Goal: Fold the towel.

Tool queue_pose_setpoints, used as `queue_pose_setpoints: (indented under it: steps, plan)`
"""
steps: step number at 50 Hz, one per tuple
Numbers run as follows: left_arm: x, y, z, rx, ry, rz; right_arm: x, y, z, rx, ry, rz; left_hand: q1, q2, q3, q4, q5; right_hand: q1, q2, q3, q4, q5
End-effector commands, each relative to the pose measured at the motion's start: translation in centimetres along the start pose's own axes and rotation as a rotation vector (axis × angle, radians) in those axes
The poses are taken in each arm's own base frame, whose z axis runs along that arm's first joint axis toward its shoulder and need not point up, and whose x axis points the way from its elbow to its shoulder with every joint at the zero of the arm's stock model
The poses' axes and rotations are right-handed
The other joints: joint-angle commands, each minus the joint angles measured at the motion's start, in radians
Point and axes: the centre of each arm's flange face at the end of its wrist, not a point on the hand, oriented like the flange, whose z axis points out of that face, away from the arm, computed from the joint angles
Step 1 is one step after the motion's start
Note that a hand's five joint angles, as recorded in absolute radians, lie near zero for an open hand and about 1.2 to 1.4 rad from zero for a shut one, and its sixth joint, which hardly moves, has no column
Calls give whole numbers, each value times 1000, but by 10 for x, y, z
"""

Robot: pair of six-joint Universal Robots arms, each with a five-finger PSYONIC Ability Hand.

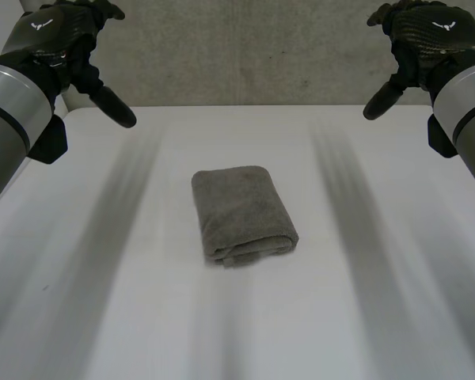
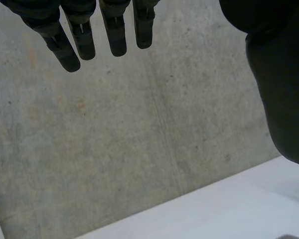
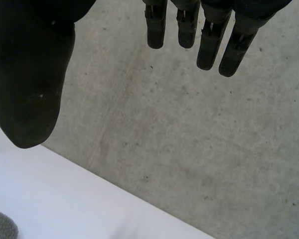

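I see the grey towel (image 1: 243, 214) folded mid-counter (image 1: 364, 317) — left robot hand (image 1: 59, 39) and right robot hand (image 1: 427, 36) raised well apart from it, fingers straight, holding nothing.

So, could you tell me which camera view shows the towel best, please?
The head view: the whole towel lies folded in the middle of the table, unobstructed. The right wrist view catches just a grey corner of it. The left wrist view has a thin grey sliver, too little to identify.
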Motion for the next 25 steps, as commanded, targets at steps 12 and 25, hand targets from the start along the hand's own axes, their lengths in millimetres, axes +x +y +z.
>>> queue_pose_setpoints:
  steps: [12, 25]
  plan:
    - [2, 4, -2, -32, 6, -2, 6, -1, 1, -29, 12, 0, -65, -57, -52, -64, -57, -63, -68, -66, -76, -60]
    - [2, 8, -2, -40, 7, -11, 1, -1, -1, -30, -11, 1, -65, -57, -52, -64, -57, -63, -68, -66, -76, -60]
